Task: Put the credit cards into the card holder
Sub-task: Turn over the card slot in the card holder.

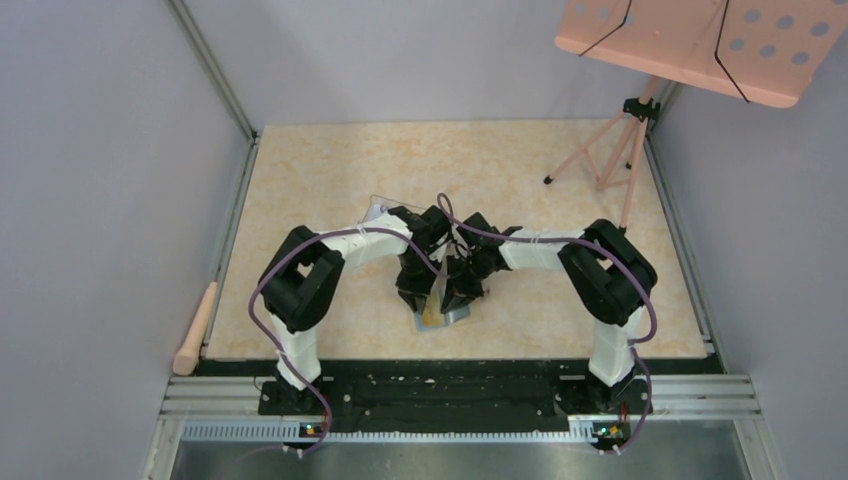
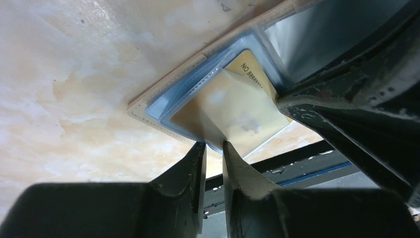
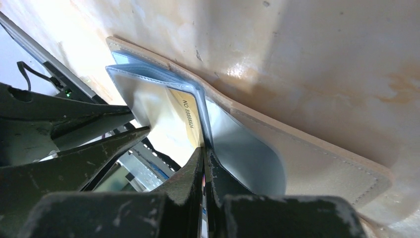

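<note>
The beige card holder (image 1: 452, 317) lies open on the table just ahead of both grippers, its blue pockets up. My left gripper (image 2: 214, 145) is part open at the edge of a clear-blue pocket sleeve (image 2: 171, 99). My right gripper (image 3: 204, 148) is shut on a golden-yellow credit card (image 3: 190, 119) printed "NO 8888", whose far end sits inside that pocket. The card also shows in the left wrist view (image 2: 247, 94). The holder's beige cover shows in the right wrist view (image 3: 322, 163). Other cards are out of view.
A clear plastic box (image 1: 378, 207) sits just behind the left arm's wrist. A pink perforated stand on a tripod (image 1: 700, 40) is at the back right. A wooden handle (image 1: 195, 330) lies off the table's left edge. A black rail (image 1: 440, 385) runs along the front.
</note>
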Robot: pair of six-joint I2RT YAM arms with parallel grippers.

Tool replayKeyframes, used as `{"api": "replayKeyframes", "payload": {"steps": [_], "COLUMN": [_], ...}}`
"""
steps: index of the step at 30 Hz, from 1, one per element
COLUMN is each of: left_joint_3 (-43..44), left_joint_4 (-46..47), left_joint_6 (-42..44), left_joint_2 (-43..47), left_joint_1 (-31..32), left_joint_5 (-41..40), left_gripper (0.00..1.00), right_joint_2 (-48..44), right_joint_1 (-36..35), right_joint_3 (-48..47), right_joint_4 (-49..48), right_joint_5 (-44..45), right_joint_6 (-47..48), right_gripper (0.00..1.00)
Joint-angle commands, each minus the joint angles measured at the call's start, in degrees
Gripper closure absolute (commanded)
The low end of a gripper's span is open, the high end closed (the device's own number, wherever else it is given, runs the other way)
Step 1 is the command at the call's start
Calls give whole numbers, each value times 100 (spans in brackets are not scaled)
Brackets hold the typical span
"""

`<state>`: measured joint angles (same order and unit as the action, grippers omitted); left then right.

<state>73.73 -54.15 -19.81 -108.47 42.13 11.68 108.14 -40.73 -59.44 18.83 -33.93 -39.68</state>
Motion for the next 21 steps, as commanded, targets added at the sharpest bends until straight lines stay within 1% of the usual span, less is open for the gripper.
{"api": "replayKeyframes", "payload": {"steps": [1, 3, 6, 9, 10, 11, 14, 15, 17, 21], "left_joint_3": [68, 58, 73, 85, 72, 57, -43, -69, -114, -128], "left_joint_4": [606, 669, 710, 771, 837, 871, 1047, 1081, 1131, 1158], "left_joint_6": [-151, -207, -286, -360, -394, -420, -491, -503, -510, -486], "left_joint_2": [439, 546, 659, 757, 775, 792, 762, 733, 681, 580], "left_joint_1": [87, 70, 26, -23, -41, -72, -167, -200, -264, -376], "left_joint_5": [537, 577, 640, 783, 842, 914, 1163, 1231, 1309, 1380], "left_gripper": [78, 78, 83, 84, 83, 80, 65, 62, 60, 60], "right_joint_2": [-186, -195, -220, -264, -277, -301, -384, -395, -464, -594], "right_joint_1": [-76, -76, -75, -80, -76, -72, -52, -35, 19, 191], "right_joint_3": [-128, -131, -137, -152, -156, -171, -173, -160, -96, 122], "right_joint_4": [-111, -107, -112, -126, -144, -158, -244, -299, -463, -890], "right_joint_5": [72, 61, 58, 32, 19, 6, -67, -108, -216, -450], "right_joint_6": [84, 84, 94, 82, 64, 49, -44, -102, -227, -554], "right_gripper": [100, 100, 100, 100, 100, 100, 100, 100, 99, 97]}}
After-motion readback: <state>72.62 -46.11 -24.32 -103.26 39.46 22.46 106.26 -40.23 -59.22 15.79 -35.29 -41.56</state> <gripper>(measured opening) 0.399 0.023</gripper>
